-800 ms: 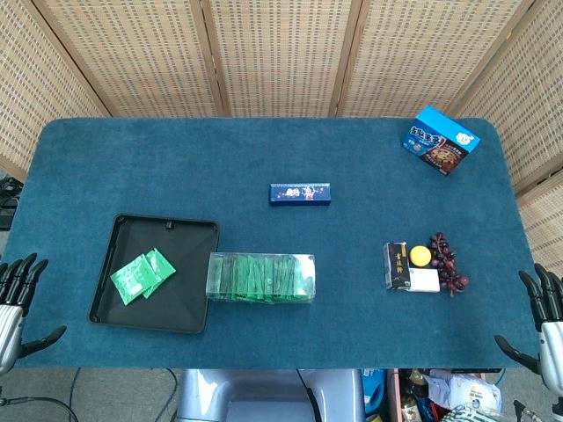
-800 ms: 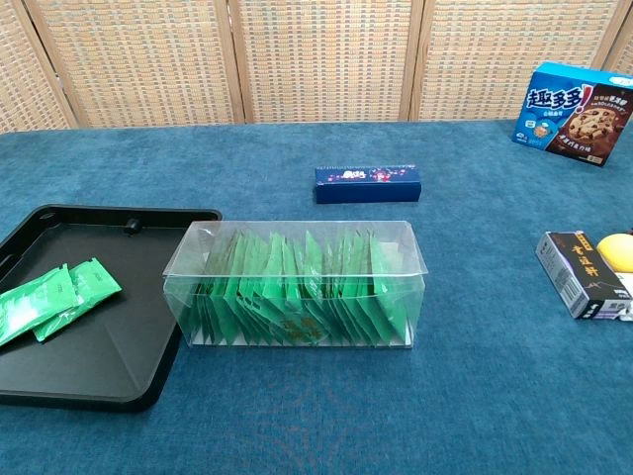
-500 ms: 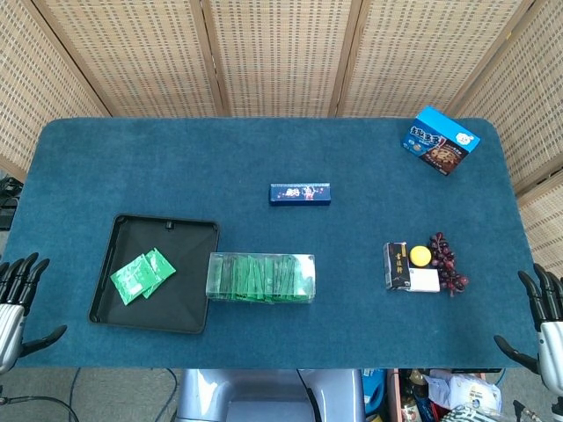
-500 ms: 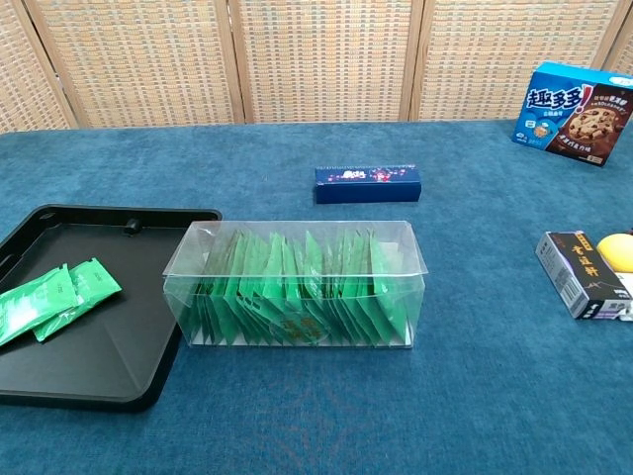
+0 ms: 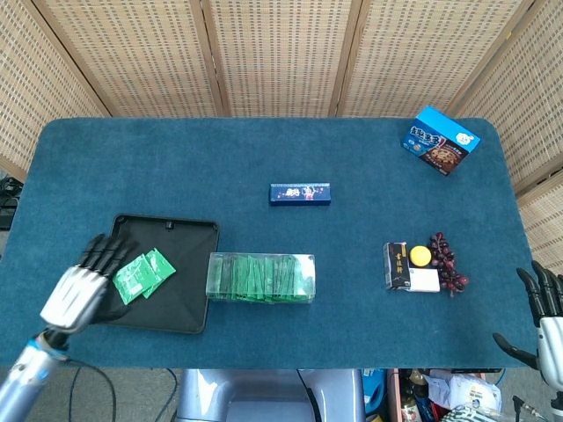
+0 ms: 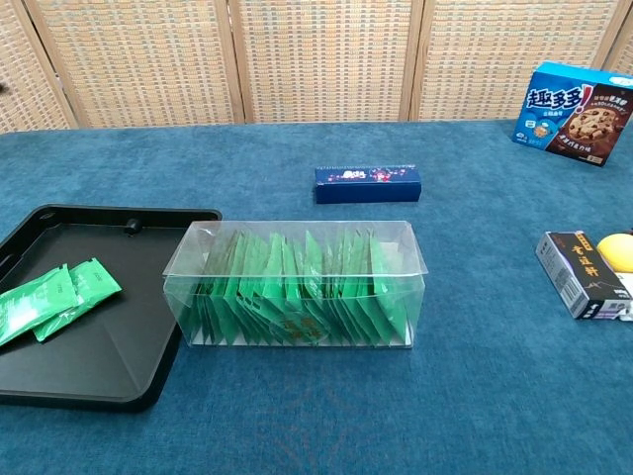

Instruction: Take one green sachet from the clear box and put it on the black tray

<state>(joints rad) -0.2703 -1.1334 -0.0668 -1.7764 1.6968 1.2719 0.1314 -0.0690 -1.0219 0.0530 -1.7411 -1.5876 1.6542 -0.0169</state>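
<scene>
Head view | left hand (image 5: 81, 286) over black tray (image 5: 195, 230) edge, fingers spread | right hand (image 5: 547, 318) off-table, fingers spread

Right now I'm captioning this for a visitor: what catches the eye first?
The clear box packed with green sachets at the table's near middle, beside the black tray where two loose sachets lie. In the head view, the left hand hangs over the tray's left edge.
</scene>
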